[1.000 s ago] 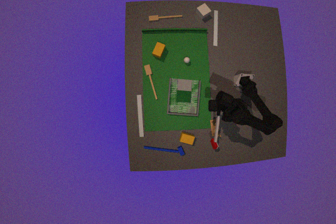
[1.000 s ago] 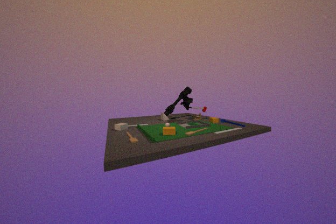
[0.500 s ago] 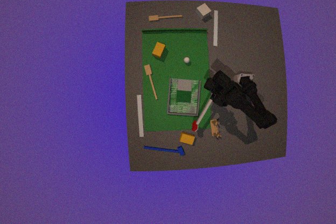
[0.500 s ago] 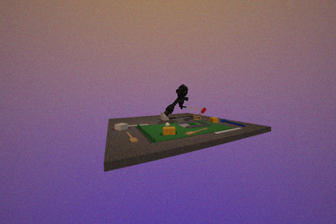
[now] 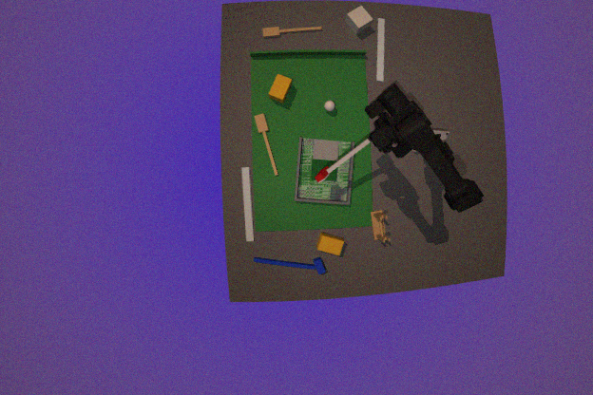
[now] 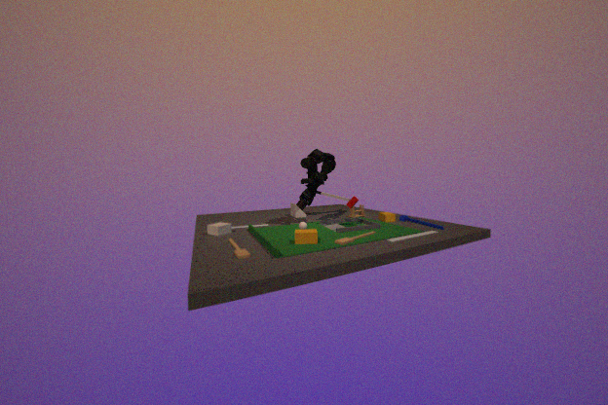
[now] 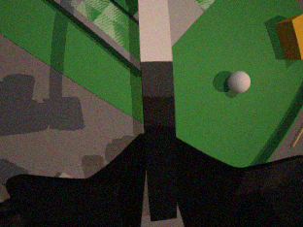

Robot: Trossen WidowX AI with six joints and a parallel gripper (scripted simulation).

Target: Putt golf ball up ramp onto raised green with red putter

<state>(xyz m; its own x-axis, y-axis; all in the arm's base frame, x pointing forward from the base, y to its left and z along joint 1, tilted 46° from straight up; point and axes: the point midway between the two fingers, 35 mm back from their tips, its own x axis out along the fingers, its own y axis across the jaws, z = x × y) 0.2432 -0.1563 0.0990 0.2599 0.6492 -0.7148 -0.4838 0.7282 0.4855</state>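
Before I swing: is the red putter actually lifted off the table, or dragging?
Lifted. The gripper is shut on the red putter, and the exterior view shows its red head in the air above the green mat.

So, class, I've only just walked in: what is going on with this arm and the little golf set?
The black arm's gripper is shut on the red putter by the end of its pale shaft. The putter is in the air, its red head over the raised green. The white golf ball sits untouched on the green mat, away from the putter head. A blue putter, two wooden ones and orange blocks lie around unused.
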